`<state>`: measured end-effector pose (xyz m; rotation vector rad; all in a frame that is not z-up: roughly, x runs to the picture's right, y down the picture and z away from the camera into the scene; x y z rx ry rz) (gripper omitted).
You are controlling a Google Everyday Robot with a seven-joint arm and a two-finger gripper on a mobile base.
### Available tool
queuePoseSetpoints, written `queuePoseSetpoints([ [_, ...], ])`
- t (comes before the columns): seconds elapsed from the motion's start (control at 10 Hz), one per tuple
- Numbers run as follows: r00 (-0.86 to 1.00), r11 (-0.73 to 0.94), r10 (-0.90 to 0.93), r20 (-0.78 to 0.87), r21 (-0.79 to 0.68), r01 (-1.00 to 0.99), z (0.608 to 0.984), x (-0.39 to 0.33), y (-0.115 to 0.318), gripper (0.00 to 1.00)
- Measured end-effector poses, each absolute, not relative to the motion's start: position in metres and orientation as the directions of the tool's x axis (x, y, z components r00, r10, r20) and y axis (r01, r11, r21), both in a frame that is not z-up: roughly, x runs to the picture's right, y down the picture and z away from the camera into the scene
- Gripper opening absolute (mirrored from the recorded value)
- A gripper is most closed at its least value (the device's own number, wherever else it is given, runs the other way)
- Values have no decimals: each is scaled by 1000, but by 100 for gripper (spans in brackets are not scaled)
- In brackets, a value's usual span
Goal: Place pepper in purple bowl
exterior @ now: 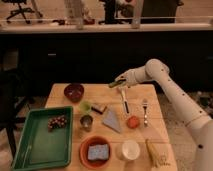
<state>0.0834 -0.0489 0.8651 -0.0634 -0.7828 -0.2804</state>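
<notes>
The pepper (113, 84), a small slender green pod, sticks out to the left of my gripper (120, 82), which is shut on it and holds it above the far edge of the wooden table (160, 125). The purple bowl (74, 92), small, round and dark maroon, stands on the table's far left corner, to the left of the gripper and a little lower. My white arm reaches in from the right.
A green tray (30, 150) with grapes (57, 121) lies at the left. Across the table are a light-green cup (86, 105), a metal cup (86, 121), a grey wedge (112, 120), a red ball (132, 121), a fork (145, 111), an orange-red bowl (84, 150) with a blue sponge, and a white cup (130, 149).
</notes>
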Motion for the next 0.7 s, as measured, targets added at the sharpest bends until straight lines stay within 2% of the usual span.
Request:
queuePoseSetpoints([
  [0.7,527,928,-315,789,141,344,888,-35,-75,0],
])
